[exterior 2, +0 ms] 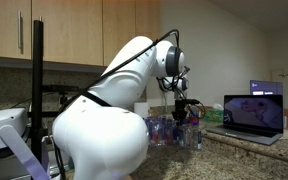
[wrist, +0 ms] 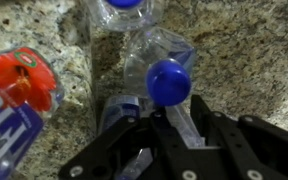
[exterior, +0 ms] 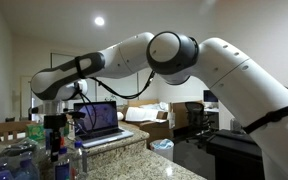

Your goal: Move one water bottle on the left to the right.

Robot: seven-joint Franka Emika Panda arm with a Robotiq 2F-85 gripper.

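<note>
gripper (wrist: 162, 108) opening from above around the water bottle (wrist: 156, 62), jaws flanking the neck just under its blue cap. the bottle seems upright among other bottles on the counter (wrist: 249, 50), near the laptop (exterior: 99, 118), with a red-marked bottle (wrist: 24, 78) just beside it. judgement: light, thin-walled, slick plastic that dents easily, so the stiffer neck below the cap is the place to hold, lifting straight up.

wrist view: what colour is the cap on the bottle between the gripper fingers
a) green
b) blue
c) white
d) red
b, the water bottle between the fingers of the gripper has a blue cap; the red-marked bottle is off to one side, outside the fingers.
</note>
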